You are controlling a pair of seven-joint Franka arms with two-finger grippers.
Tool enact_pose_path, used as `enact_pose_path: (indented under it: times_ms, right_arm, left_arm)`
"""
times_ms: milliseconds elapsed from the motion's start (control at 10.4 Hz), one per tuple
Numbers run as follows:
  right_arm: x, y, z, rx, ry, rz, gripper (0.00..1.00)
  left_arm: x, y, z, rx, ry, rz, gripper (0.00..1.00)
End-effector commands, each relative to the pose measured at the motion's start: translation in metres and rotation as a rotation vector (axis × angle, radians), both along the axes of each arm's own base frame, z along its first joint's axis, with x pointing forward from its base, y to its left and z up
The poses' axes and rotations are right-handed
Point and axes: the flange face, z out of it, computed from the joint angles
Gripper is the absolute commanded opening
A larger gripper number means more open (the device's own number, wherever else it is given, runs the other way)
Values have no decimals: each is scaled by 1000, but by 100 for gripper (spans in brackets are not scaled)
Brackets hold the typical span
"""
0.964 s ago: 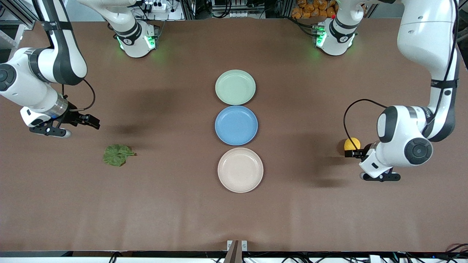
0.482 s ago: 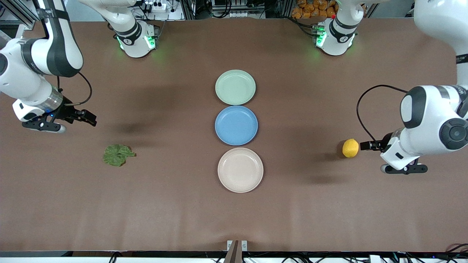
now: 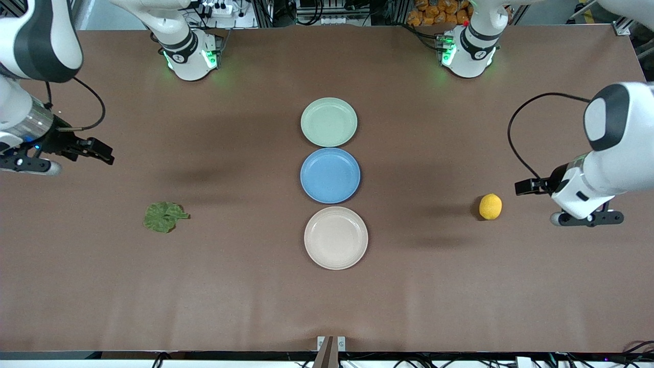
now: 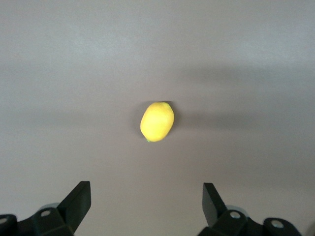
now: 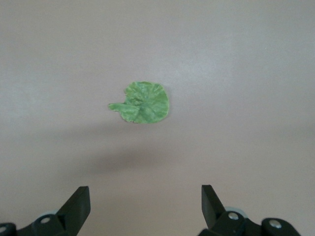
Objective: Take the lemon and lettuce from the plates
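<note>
The yellow lemon [image 3: 490,206] [image 4: 157,121] lies on the bare brown table toward the left arm's end, apart from every plate. My left gripper [image 3: 526,186] [image 4: 146,196] hangs open in the air beside it, nothing between its fingers. The crinkled green lettuce [image 3: 163,216] [image 5: 143,102] lies flat on the table toward the right arm's end. My right gripper [image 3: 99,152] [image 5: 146,196] is open and holds nothing, up in the air off to one side of the leaf. The mint green plate [image 3: 328,121] and the beige plate [image 3: 335,237] stand mid-table with nothing on them.
A blue plate [image 3: 330,175] sits between the two other plates, also with nothing on it; the three form a row down the table's middle. Both arm bases [image 3: 190,56] [image 3: 467,51] stand along the robots' edge of the table.
Both grippers have drawn away from the middle toward their own ends of the table. The left one uncovered the lemon and left it lying there. Lettuce and plates have not moved.
</note>
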Motion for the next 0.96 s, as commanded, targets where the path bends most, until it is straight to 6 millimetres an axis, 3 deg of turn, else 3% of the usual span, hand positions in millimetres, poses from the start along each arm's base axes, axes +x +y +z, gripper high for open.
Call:
enact_pose_path:
  times_ms: [0, 482, 868]
  right_arm:
    - [3, 10, 53, 2, 19, 25, 100]
    - [-7, 19, 129, 44, 21, 60, 100]
    - [-12, 21, 147, 45, 37, 79, 100]
  left_arm:
    - [-21, -2, 35, -19, -11, -12, 100]
    - [-39, -5, 72, -17, -16, -24, 100]
    - [-48, -10, 97, -5, -24, -39, 100]
